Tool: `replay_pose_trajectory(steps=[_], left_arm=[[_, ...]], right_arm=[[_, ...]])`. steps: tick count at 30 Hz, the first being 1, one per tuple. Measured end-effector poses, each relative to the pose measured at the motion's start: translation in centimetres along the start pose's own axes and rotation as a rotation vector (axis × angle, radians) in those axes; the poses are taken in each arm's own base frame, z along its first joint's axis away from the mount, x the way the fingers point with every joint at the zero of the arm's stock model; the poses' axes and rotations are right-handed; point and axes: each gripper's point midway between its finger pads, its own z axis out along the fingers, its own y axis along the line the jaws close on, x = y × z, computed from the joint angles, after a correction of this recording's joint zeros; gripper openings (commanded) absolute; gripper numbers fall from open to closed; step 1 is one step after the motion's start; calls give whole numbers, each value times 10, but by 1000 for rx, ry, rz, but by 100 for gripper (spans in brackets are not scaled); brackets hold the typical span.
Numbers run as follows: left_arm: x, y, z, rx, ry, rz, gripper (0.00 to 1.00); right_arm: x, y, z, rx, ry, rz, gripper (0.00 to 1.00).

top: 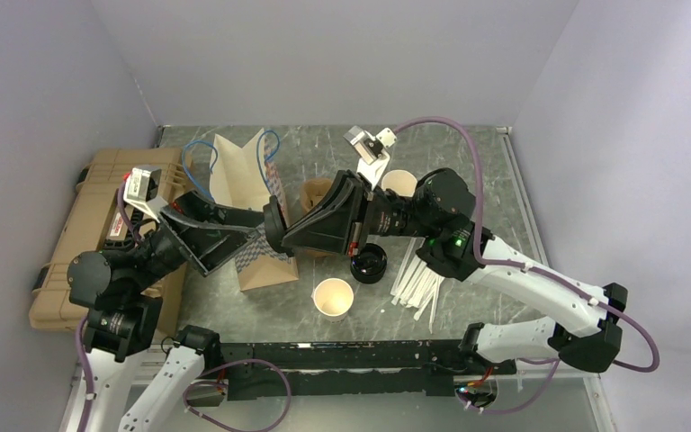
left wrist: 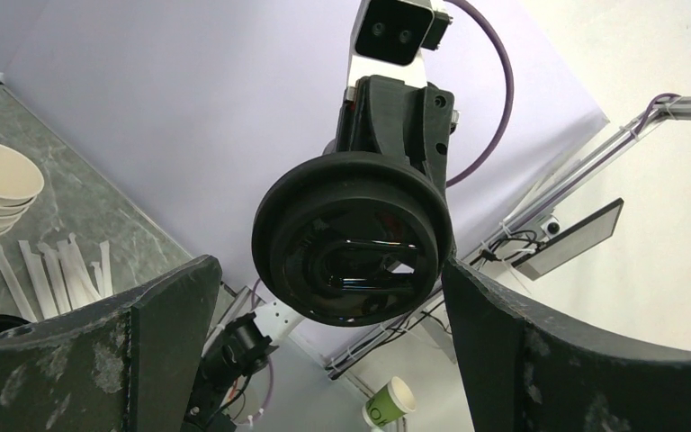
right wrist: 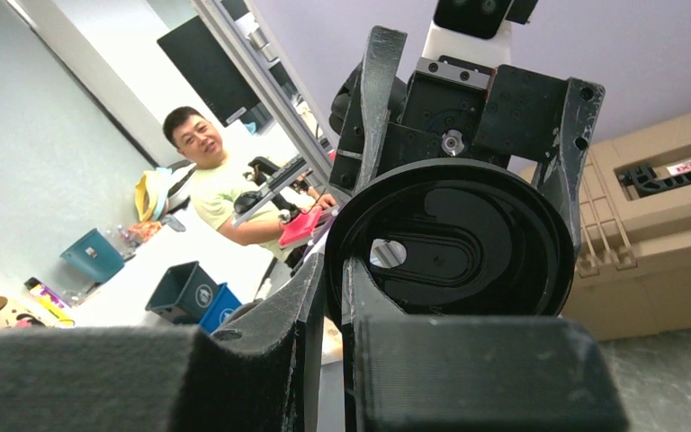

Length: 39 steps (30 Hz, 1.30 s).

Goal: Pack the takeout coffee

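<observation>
The right gripper [right wrist: 335,279] is clenched on the rim of 1 black lid [right wrist: 454,238], which it holds on edge in the air with one face toward the left wrist camera. The left gripper [left wrist: 333,263] is released, its 2 fingers [left wrist: 157,346] spread wide at 3 and 9 o'clock of that lid. Contact with the rim cannot be confirmed. In the top view both grippers meet above the patterned paper bag [top: 265,268].

The paper cup [top: 333,299] is pale cream, upright and lidless. It stands on the table [top: 324,148] near the bag, at the bag's 4 o'clock, apart from both grippers. Loose black lids [top: 369,263] lie at the cup's 1 o'clock, and white stick packets [top: 418,283] are fanned at its 3 o'clock. A stack of lidless cups [top: 399,184] stands at 12 o'clock of the loose lids. A tan case [top: 99,225] sits at the table's 9 o'clock edge.
</observation>
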Motion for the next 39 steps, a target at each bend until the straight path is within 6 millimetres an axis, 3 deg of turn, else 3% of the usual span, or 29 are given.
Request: replay_pose_trajectory(steps=[22, 39], left_arm=[[1, -13, -1, 45, 16, 2, 100], [4, -17, -2, 61, 35, -3, 99]], right_arm=[[-6, 8, 17, -54, 7, -18, 0], [1, -5, 22, -24, 23, -36, 0]])
